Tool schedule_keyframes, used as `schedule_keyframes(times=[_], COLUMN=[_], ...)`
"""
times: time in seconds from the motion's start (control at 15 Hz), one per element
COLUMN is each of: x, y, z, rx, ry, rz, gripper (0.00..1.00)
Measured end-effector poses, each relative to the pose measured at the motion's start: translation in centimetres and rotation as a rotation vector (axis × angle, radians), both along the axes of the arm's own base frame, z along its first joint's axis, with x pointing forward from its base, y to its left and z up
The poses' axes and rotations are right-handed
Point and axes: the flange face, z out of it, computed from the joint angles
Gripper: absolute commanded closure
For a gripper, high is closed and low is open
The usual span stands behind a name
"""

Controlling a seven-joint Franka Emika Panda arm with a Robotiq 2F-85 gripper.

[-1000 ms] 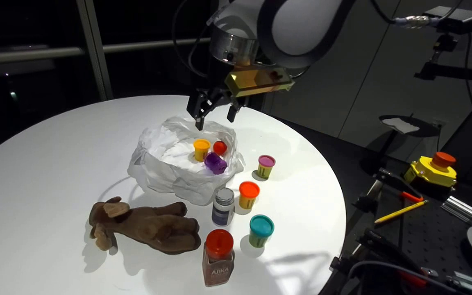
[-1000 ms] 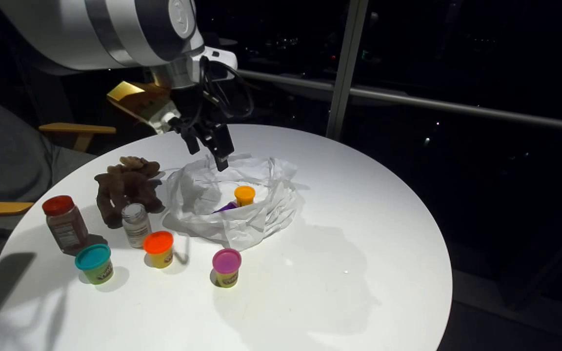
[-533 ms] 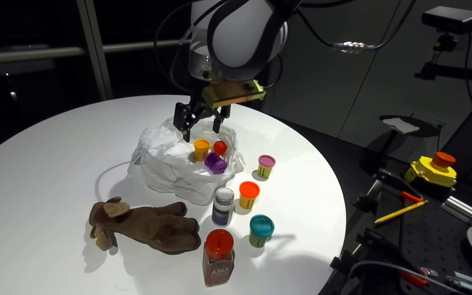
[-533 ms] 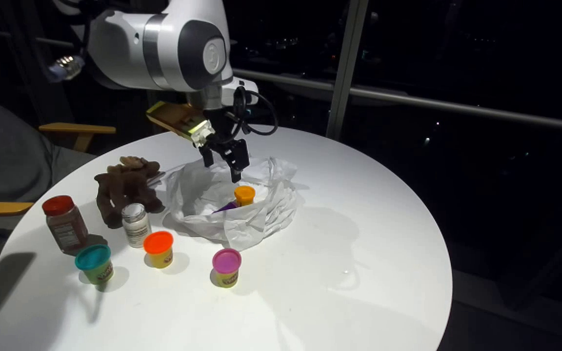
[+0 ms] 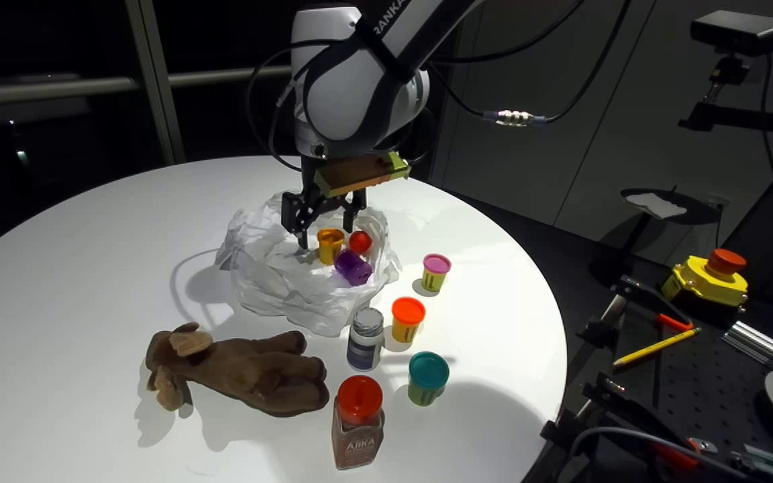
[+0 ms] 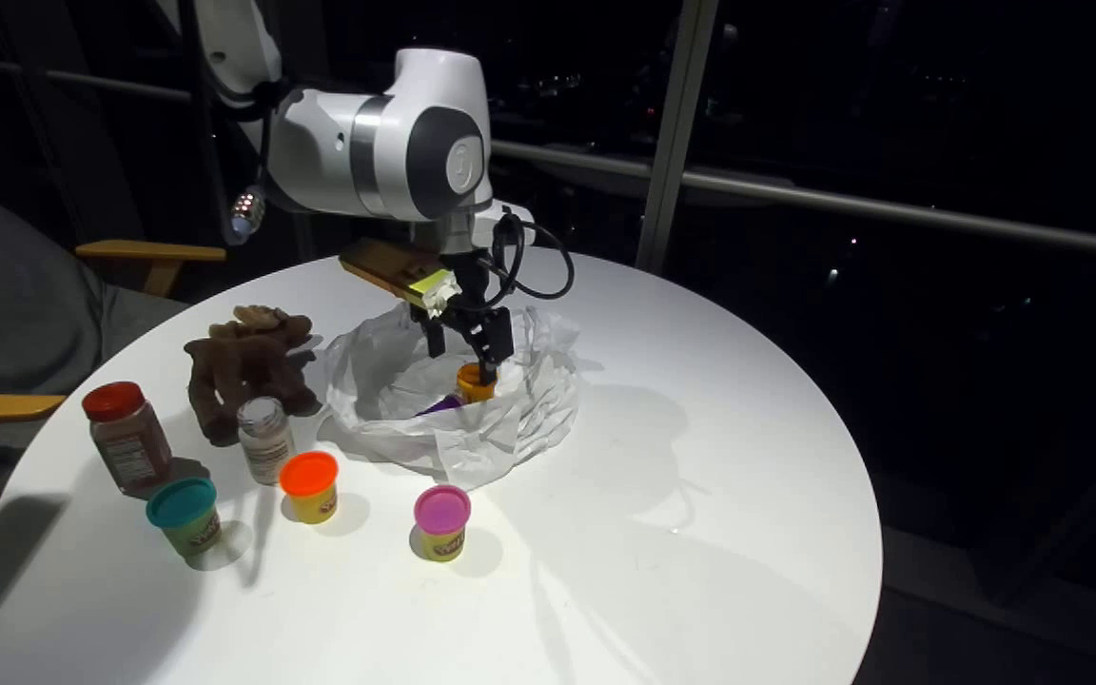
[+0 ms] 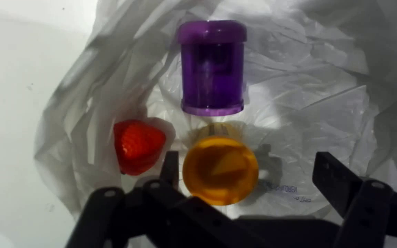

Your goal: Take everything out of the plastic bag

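Note:
The white plastic bag (image 5: 286,285) lies open on the table and shows in both exterior views (image 6: 510,442). Inside are an upright tub with an orange-yellow lid (image 7: 221,172), a purple container on its side (image 7: 212,74) and a red strawberry-like item (image 7: 138,146). The red item is hidden in an exterior view by the bag's wall. My gripper (image 7: 246,162) is open, pointing down into the bag. The orange-lidded tub stands between the fingers in the wrist view, close to the left finger (image 7: 171,168) and well apart from the right one. Whether the left finger touches it I cannot tell.
Outside the bag stand a pink-lidded tub (image 5: 435,274), an orange-red-lidded tub (image 5: 407,319), a teal-lidded tub (image 5: 427,379), a small white jar (image 5: 365,342) and a red-capped spice jar (image 5: 357,429). A brown plush toy (image 5: 245,369) lies beside the bag.
My gripper has come down from above the bag's far side to the orange-lidded tub, staying open. The bag and the things in it have not visibly moved.

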Motion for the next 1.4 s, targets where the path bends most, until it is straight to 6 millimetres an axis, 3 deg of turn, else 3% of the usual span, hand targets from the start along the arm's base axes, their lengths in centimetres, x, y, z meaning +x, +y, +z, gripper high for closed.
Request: schedule_keyframes(times=[0.2, 0.27, 0.4, 0.73, 1.07, 1.4], x=[0.9, 1.1, 1.5, 2.1, 2.4, 1.0], y=[-0.9, -1.0, -1.1, -1.0, -1.3, -1.3], z=[-0.3, -0.3, -0.6, -1.3, -0.3, 4.4], rx=[-0.018, -0.021, -0.026, -0.033, -0.034, -0.026], ry=[0.011, 0.014, 0.022, 0.041, 0.033, 0.022], rz=[-0.012, -0.015, -0.017, -0.018, -0.025, 0.06], gripper=[0.0, 0.25, 0.32, 0.71, 0.72, 0.72])
